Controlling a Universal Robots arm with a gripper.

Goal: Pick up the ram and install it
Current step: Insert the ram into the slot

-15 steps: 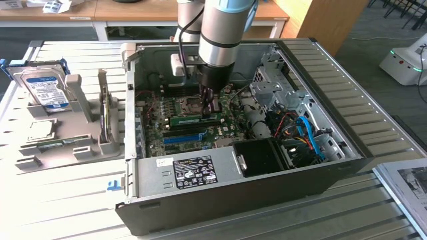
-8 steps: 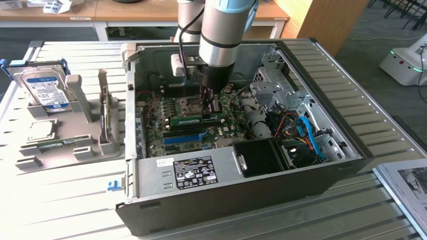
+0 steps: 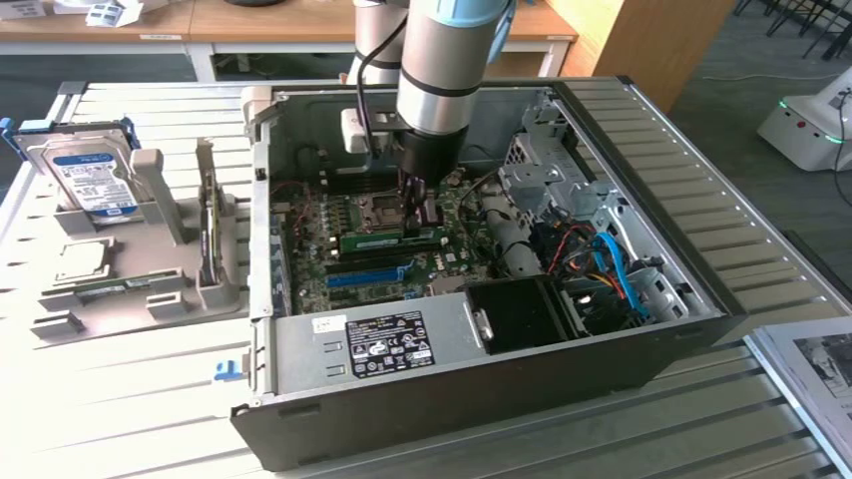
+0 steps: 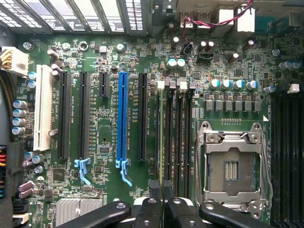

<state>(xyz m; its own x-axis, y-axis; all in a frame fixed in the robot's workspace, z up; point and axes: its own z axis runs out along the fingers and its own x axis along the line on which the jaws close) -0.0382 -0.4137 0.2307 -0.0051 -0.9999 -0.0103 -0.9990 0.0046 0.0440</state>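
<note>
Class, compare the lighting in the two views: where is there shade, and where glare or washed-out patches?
Exterior view: the slatted table is evenly bright, while the case interior lies in shade, dimming the ram held in the claw. Wrist view: the motherboard is evenly lit, the socket frame glints, and the vent openings look washed out.

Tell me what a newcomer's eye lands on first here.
The silver-grey robot arm reaching into the open black computer case, mid-frame in the exterior view. Its gripper is shut on the long green ram stick above the green motherboard; in the wrist view, a bright blue slot strip stands out.
</note>
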